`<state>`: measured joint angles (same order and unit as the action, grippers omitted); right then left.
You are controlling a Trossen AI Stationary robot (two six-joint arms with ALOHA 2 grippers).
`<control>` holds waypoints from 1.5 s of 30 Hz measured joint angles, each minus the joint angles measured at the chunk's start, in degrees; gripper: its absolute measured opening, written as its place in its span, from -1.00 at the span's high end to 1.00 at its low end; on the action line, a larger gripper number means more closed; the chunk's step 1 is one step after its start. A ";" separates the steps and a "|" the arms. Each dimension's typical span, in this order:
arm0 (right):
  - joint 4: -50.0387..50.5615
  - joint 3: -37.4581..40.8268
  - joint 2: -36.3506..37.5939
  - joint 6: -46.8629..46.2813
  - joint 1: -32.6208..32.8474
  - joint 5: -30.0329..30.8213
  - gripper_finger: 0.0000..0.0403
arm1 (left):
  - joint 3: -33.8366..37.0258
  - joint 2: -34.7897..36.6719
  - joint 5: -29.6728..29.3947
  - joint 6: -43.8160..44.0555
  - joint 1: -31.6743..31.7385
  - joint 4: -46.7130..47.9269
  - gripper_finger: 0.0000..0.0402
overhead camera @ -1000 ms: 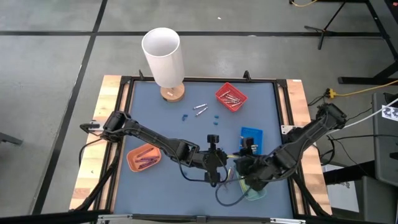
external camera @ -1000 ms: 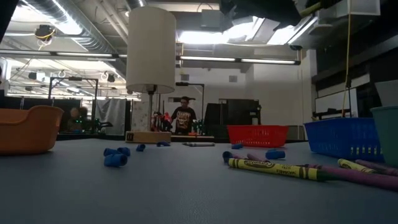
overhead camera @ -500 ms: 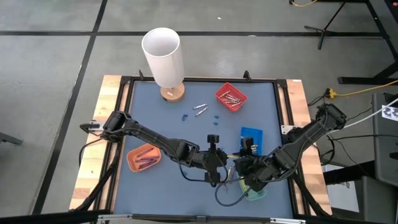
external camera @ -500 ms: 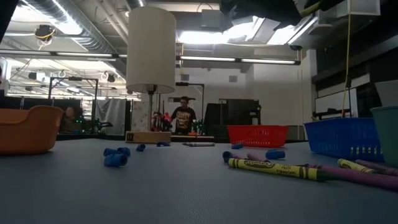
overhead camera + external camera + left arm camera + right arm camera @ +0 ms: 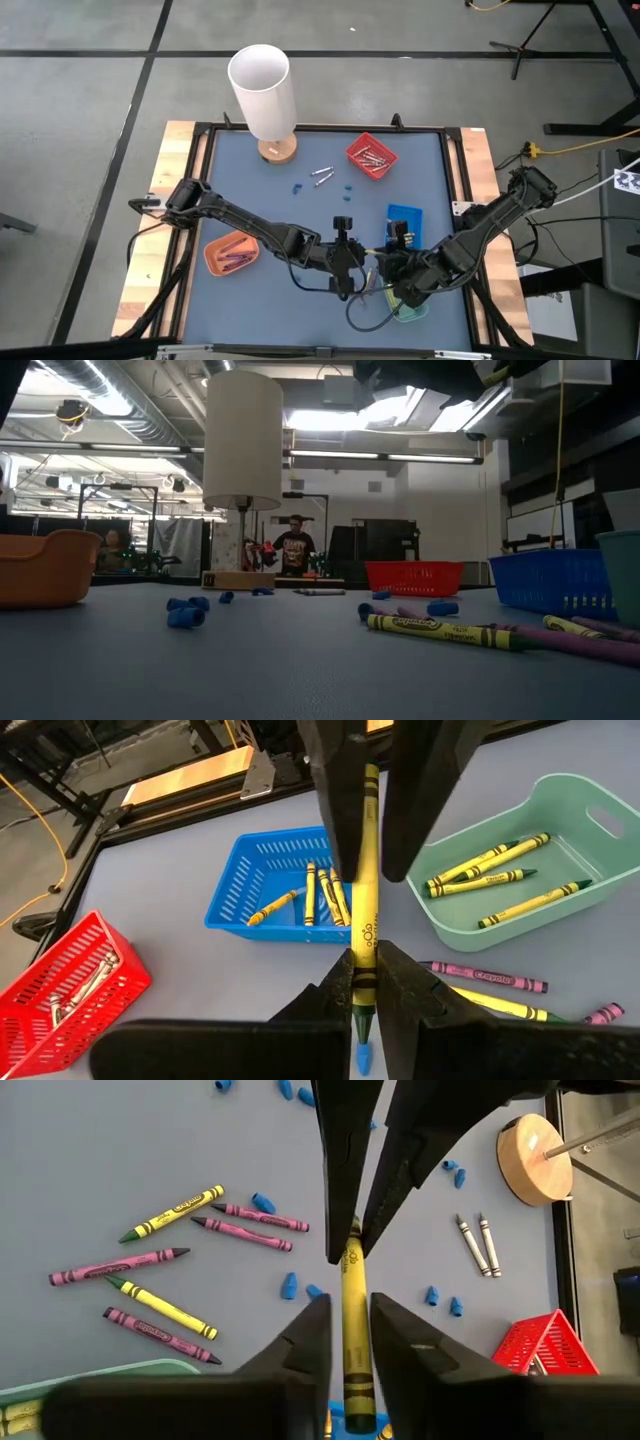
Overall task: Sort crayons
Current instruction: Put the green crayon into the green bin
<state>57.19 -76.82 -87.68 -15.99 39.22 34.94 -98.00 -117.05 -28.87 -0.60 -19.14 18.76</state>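
Meeting well above the near part of the counter [image 5: 300, 205], the two arms have one yellow crayon [image 5: 365, 920] between them. The left gripper [image 5: 365, 972] is closed tight on one end of it. The right gripper [image 5: 350, 1320] sits around the other end, and I cannot tell whether it has actually clamped down yet. The crayon is off the counter, lying along the line between both grippers.

Under them, at the near right, a green tray [image 5: 560, 795] holds several yellow crayons. Beside it, loose crayons [image 5: 160, 1270] lie scattered on the grey surface, yellow ones and purple-pink ones, with small blue bits [image 5: 262, 1203] among them.

A little farther back on the right stands a blue basket [image 5: 405, 216] with yellow and orange crayons in it. On the left side an orange tray [image 5: 215, 262] holds purple-pink crayons.

Farther still, a red basket [image 5: 371, 157] holds silver-grey crayons, and two more silver crayons [image 5: 321, 174] lie on the counter just to its left. At the far edge a lamp [image 5: 262, 90] with a white shade stands on a round wooden base.

Beyond the counter, a person [image 5: 296, 547] is in the room
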 joint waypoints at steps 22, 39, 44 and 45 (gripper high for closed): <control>0.09 -0.02 0.04 -0.12 0.00 -8.43 0.91 | 0.00 -0.11 3.28 -0.02 -0.04 -0.02 0.67; 5.82 -0.02 0.04 -10.38 0.17 -37.17 0.84 | -0.02 -0.11 3.22 0.07 0.00 0.02 0.40; 6.23 -0.02 0.04 -11.12 0.17 -37.16 0.77 | -0.02 -0.11 3.27 0.11 0.00 0.04 0.39; 6.25 -0.02 0.04 -11.12 0.17 -37.16 0.76 | -0.02 -0.11 3.27 0.12 0.00 0.04 0.39</control>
<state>63.44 -76.84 -87.64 -27.11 39.40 -2.22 -98.02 -117.16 -25.61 -0.48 -19.14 18.81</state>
